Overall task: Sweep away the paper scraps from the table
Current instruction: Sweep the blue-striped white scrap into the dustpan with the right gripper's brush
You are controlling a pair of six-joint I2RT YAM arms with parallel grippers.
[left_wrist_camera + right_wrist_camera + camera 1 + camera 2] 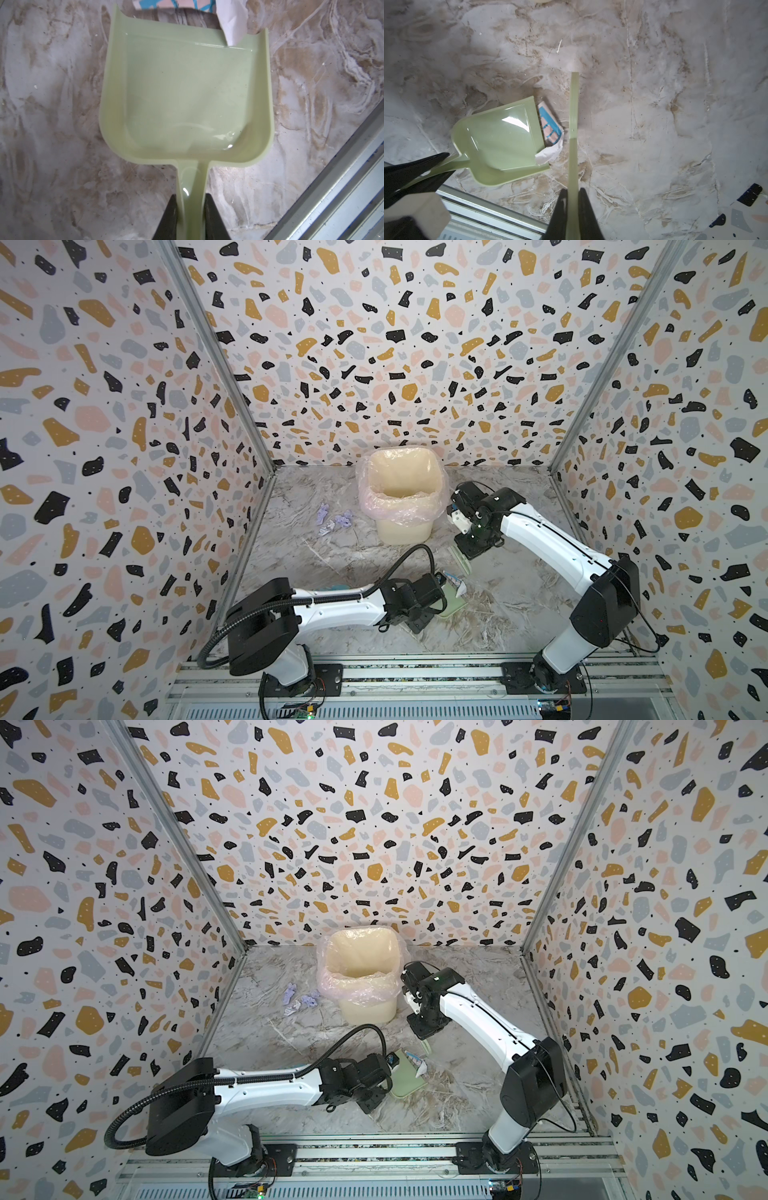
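Observation:
My left gripper (191, 195) is shut on the handle of a pale green dustpan (187, 93), which lies flat on the marble table (498, 605). A white paper scrap with blue and pink print (550, 128) lies at the pan's open mouth, one white corner over its lip (232, 22). My right gripper (573, 189) is shut on a thin pale green sweeper blade (574, 114), held just beyond that scrap, on the side away from the pan. Three lavender paper scraps (334, 518) lie just to the left of the bin, also in a top view (299, 999).
A cream bin (399, 531) with a pink translucent liner (374, 506) stands at the back middle. Terrazzo walls (124, 448) close in three sides. A metal rail (415, 672) runs along the front edge, near the dustpan.

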